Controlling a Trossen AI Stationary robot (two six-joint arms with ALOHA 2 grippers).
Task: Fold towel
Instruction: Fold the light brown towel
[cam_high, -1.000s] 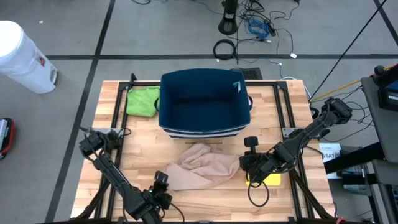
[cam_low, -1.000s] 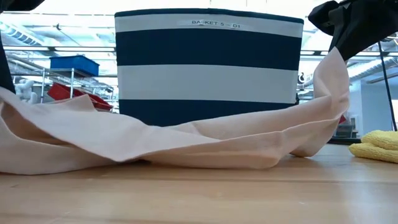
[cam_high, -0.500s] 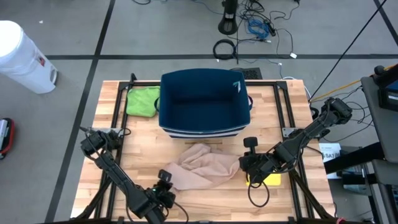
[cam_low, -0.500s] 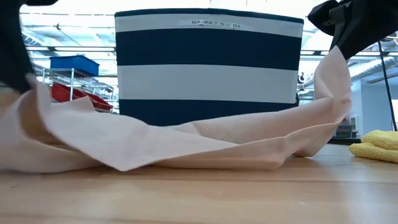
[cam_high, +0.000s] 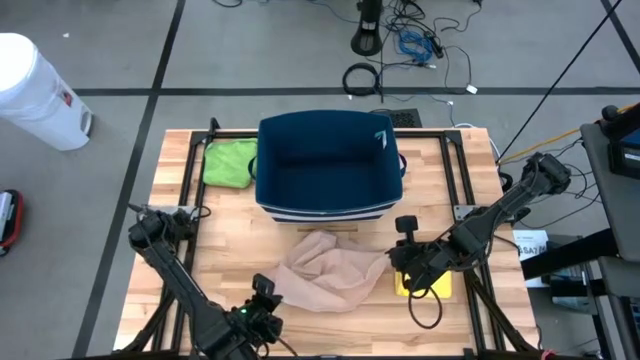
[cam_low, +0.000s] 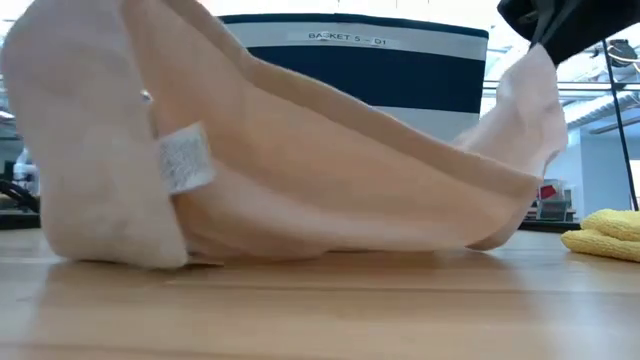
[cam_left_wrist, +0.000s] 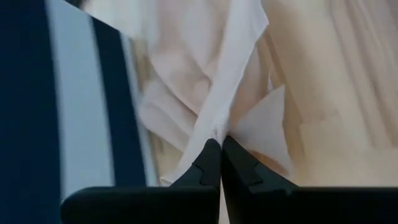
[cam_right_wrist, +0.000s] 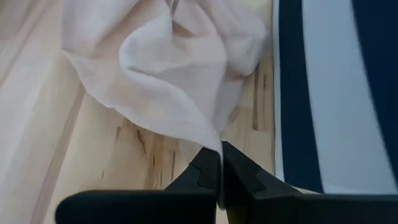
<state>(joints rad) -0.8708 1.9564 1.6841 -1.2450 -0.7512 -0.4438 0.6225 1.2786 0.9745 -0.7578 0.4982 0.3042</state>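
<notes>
Wooden slatted table (cam_high: 225, 225) is seen from above, set on a grey floor with cables and a white bin (cam_high: 35, 92) off to the left. Left gripper (cam_high: 262, 303) is at the near edge of the table, fingers pinched tight on a fold of the towel (cam_high: 330, 270); in the left wrist view the two fingertips (cam_left_wrist: 211, 163) are pressed together with cloth (cam_left_wrist: 233, 93) caught between them. Right gripper (cam_high: 400, 262) is at the towel's right edge, also clamped shut on a corner of it, as confirmed in the right wrist view, where the fingertips (cam_right_wrist: 208, 165) meet on the cloth (cam_right_wrist: 168, 68) above bare wood.

Towel is a pale peach cloth, bunched in the middle of the table just in front of the navy basket (cam_high: 330, 165). In the low view its left side (cam_low: 100, 130) is lifted high and curled over, and a small white care tag (cam_low: 187, 158) is shown, its print not readable. Basket (cam_low: 430, 75) is navy with white stripes and carries a label reading "BASKET 5 – D1" (cam_low: 345, 38).

Green cloth (cam_high: 230, 162) lies left of the basket. Yellow cloth (cam_high: 435, 287) lies by the right gripper, also seen at the right in the low view (cam_low: 605, 235).

Compared with a second ago, the towel's left side has been raised from lying flat on the table to standing up and folding toward the right; the heap is now more compact. Right gripper has shifted slightly.
</notes>
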